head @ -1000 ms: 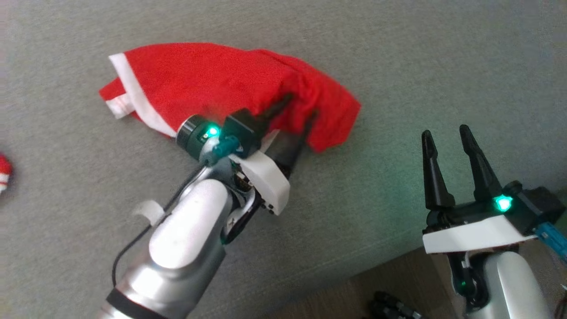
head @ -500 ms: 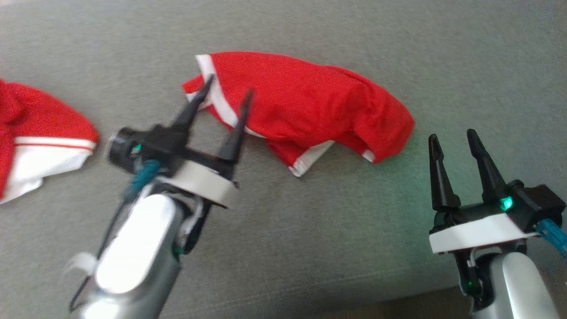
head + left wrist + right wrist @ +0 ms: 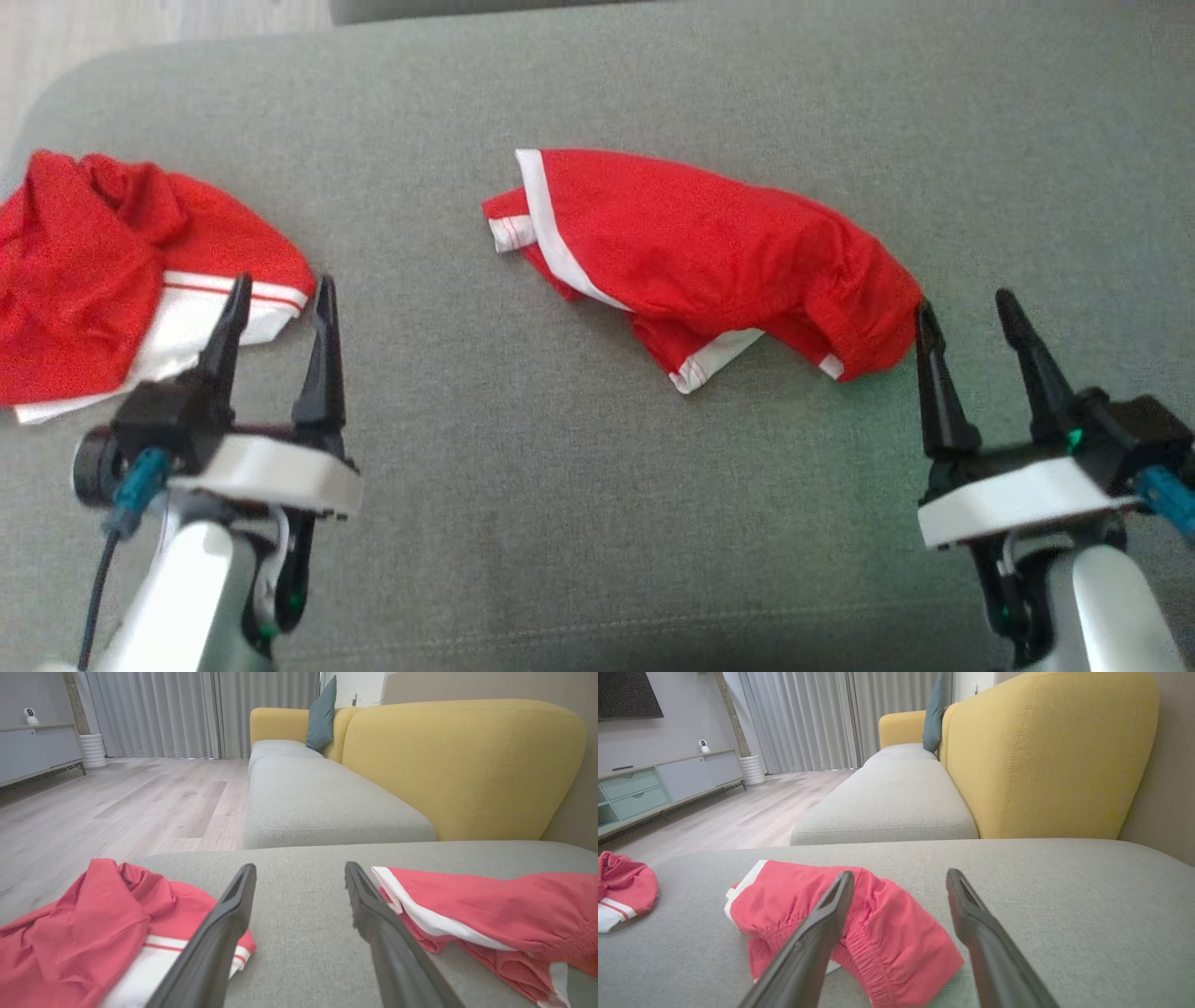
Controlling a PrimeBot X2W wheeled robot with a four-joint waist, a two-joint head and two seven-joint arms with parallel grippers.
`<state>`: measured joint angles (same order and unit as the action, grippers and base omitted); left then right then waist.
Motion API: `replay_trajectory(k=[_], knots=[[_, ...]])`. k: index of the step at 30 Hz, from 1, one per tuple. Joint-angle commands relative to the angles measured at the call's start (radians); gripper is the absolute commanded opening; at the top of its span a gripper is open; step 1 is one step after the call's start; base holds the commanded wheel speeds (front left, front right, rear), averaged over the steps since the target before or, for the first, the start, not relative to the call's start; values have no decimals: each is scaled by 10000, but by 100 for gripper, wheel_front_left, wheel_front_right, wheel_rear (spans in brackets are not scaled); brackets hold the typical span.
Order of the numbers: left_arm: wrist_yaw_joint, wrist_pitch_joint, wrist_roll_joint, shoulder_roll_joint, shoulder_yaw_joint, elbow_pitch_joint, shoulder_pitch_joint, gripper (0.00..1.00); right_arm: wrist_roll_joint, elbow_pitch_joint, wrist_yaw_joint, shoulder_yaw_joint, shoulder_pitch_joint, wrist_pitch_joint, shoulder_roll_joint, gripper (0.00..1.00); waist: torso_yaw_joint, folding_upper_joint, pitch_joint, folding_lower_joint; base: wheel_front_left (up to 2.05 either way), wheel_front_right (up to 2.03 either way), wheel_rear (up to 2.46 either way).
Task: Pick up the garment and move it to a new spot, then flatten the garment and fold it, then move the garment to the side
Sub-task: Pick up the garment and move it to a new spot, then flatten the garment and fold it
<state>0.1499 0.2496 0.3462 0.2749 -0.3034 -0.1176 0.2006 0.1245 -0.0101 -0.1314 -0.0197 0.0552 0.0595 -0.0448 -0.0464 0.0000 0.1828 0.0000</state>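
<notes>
At your far left, a crumpled red-and-white cloth (image 3: 84, 271) sits near the edge of the grey sofa cushion (image 3: 523, 485). Your left pincer (image 3: 283, 285) hovers just beside its white hem, fingers spread, holding nothing.

The garment (image 3: 709, 252) I take to be your job is the pair of red shorts with white trim. It lies rumpled and half doubled over in the middle of the cushion, well apart from the cloth.

Expect it to be light, thin and limp. It will sag and drape from any single pinch, so lift it with both arms. The white-trimmed hem at its left end and the gathered waistband at its right end look like the firmest places to hold.

Your right pincer (image 3: 963, 303) is spread and empty, its inner fingertip just beside that waistband end.
</notes>
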Motion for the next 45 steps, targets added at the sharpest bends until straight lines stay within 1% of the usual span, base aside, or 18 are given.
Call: replay_trajectory(k=[1,7,19,45], knots=[[21,109,74,280,495,411,101,100,-119,-354,7,-155,-95,-96,-54,100,33,0,-211,0,0,0,0],[-39,117,32,272,414,375,-500,100,-107,-528,7,57,-600,-300,-54,100,48,0,-722,0,0,0,0],[137,94,-53,314,281,319,-1227,100,22,-755,7,9,-1299,-593,-54,100,-20,0,-1463,0,0,0,0],[420,22,-51,569,280,471,-1195,100,-25,-808,7,-70,-1281,-583,-54,100,-6,0,-1316,0,0,0,0]])
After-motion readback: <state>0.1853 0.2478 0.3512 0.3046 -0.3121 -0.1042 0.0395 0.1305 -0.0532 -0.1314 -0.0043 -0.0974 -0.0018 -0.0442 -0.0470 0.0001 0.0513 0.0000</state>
